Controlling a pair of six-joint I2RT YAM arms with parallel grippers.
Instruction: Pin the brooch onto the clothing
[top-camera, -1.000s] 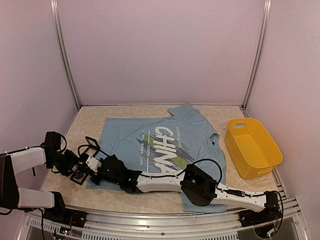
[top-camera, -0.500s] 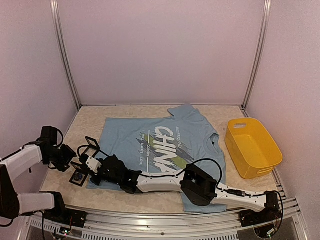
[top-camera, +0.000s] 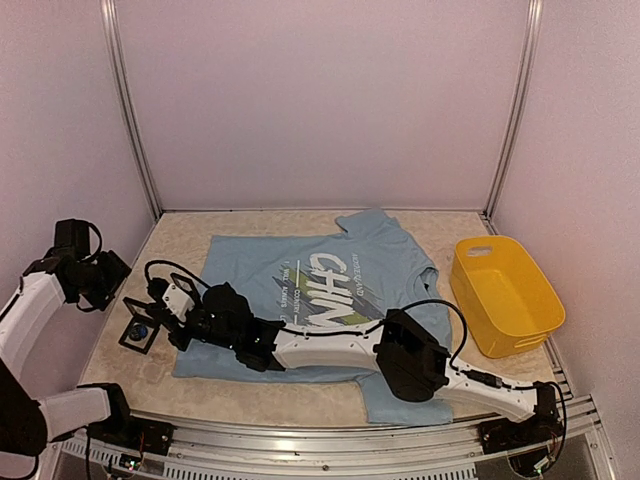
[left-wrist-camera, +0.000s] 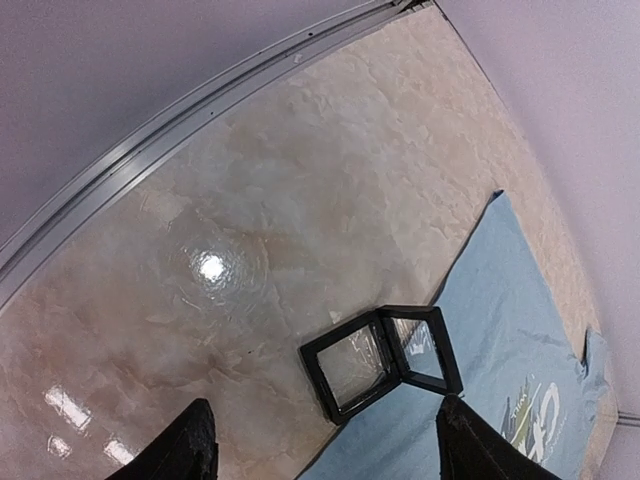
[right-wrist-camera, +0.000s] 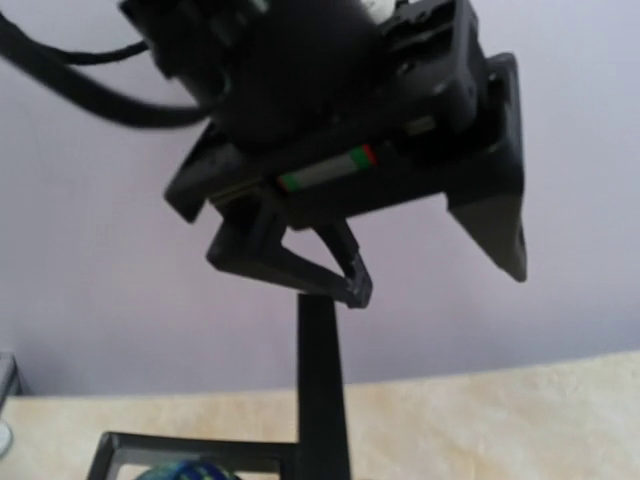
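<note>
The brooch (top-camera: 140, 333), a small dark blue badge, lies inside a black square display case (top-camera: 127, 341) held above the table left of the clothing (top-camera: 300, 290). In the right wrist view the brooch (right-wrist-camera: 185, 470) shows at the bottom edge in the case frame (right-wrist-camera: 120, 445). My right gripper (top-camera: 162, 300) reaches across the shirt and is shut (right-wrist-camera: 345, 290) on the case's thin upright lid (right-wrist-camera: 320, 390). My left gripper (top-camera: 105, 275) hangs open (left-wrist-camera: 325, 440) near the left wall, holding nothing. The light blue clothing (left-wrist-camera: 520, 400) lies flat.
In the left wrist view an open black case (left-wrist-camera: 385, 355) with clear film lies half on the shirt's edge. A yellow bin (top-camera: 505, 295) stands at the right. Walls and a metal rail (left-wrist-camera: 200, 110) close the table's left and back sides.
My left arm has pulled back left, away from the case, and opened wider. My right gripper has closed on the lid and risen, and the case with the brooch moved with it.
</note>
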